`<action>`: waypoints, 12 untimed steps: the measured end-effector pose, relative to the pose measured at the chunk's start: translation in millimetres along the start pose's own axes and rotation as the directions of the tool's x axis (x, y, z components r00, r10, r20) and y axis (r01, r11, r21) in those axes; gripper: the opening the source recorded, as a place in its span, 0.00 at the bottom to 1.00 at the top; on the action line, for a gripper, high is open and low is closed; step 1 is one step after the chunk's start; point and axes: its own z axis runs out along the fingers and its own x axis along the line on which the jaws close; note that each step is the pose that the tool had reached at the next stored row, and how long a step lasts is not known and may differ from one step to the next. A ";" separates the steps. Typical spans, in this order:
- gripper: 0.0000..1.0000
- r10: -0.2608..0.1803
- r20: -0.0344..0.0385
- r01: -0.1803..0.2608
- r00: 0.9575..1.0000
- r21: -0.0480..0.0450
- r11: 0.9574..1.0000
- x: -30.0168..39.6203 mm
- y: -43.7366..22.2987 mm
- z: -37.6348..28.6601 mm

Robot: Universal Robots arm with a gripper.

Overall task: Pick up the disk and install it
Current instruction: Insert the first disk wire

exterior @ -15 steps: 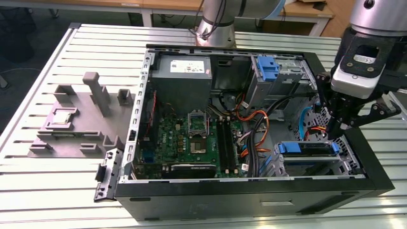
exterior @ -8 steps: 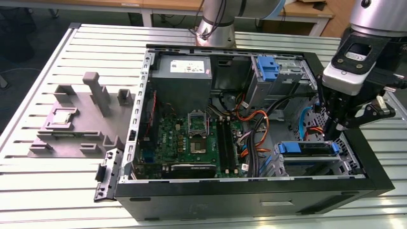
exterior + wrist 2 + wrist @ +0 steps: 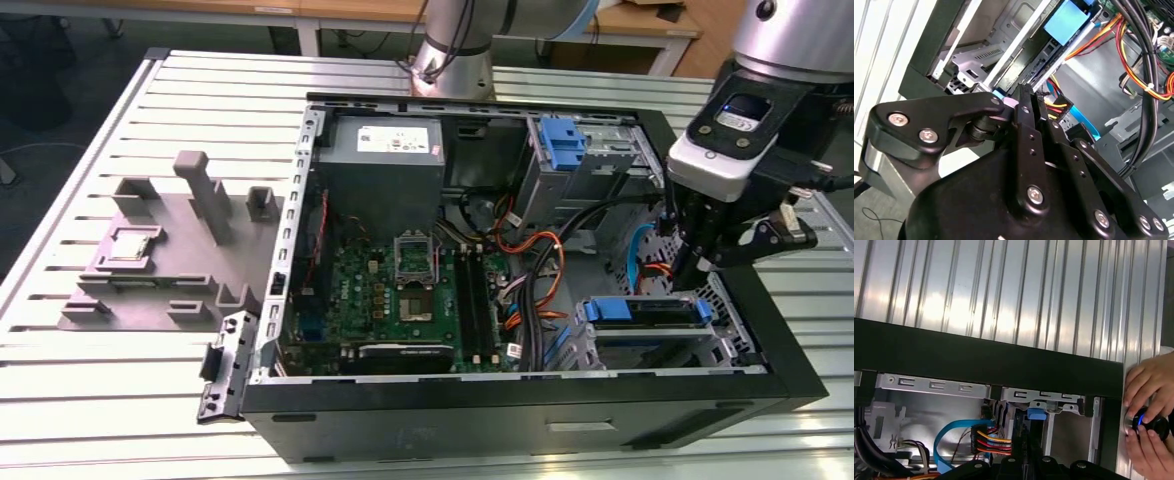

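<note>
Right now the gripper (image 3: 685, 268) hangs low inside the open case (image 3: 534, 415), at its side toward the exterior view's right, just above the drive bay in the near corner. The disk (image 3: 647, 312) stands on edge in that bay, its blue bracket facing up and toward the motherboard (image 3: 407, 290), with orange and black cables (image 3: 541, 290) running just beside it. Gripper and disk are close, but whether they touch I cannot tell. The jaws are nearly shut, most likely on something (the second wrist view looks along the black linkage and hides the gap at the tip). In the first wrist view a person's hand (image 3: 1149, 400) rests on a blue-lit knob on the table (image 3: 1004, 290), outside the case wall. As for handling, I judge the disk stiff and fairly heavy for its size, a metal block that will not flex but can suffer from knocks. Its bare metal faces would be slick, and the bracket's plastic may give a little under pressure. The long edges, over the bracket rails, look like the safest place to take hold, keeping clear of the label face and the connector end. The cage (image 3: 587, 150) with a blue latch stands well apart, at the far corner.
</note>
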 end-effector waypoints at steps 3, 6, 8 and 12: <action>0.17 0.010 -0.001 -0.010 1.000 0.003 1.000 -2.1 -0.3 1.0; 0.17 0.021 -0.003 -0.021 1.000 0.005 1.000 -3.6 -0.4 1.7; 0.17 0.027 -0.006 -0.027 1.000 0.007 1.000 -4.5 -0.6 2.8; 0.17 0.033 -0.013 -0.033 0.999 0.008 0.999 -8.5 -1.2 6.5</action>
